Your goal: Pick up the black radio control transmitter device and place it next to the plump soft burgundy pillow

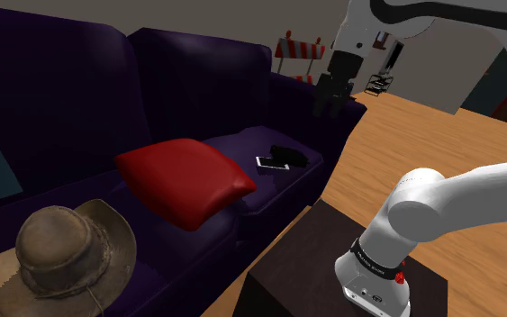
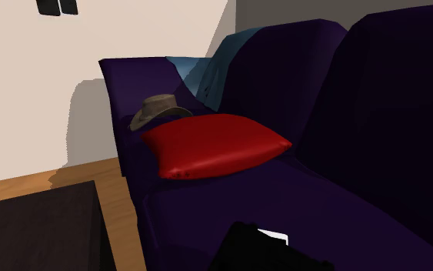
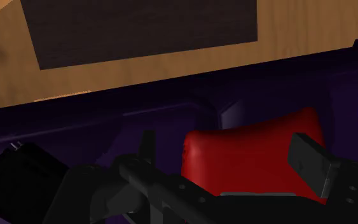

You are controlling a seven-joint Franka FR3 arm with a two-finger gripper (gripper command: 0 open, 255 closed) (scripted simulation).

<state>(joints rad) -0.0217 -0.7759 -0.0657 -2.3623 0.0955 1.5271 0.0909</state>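
Our hand [image 1: 326,104] hangs empty with fingers apart above the far end of the sofa [image 1: 197,81], so we should lower it squarely over the black transmitter [image 1: 289,154], lying on the seat beyond the red pillow [image 1: 186,183], avoiding the white slab [image 1: 272,164] just beside it.

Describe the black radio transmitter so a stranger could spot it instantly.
Find the dark purple sofa with the plump red pillow on its seat. Beyond the pillow from the brown brimmed hat, near the armrest, lies the low black transmitter. It is the seat's only black item, beside a flat white slab.
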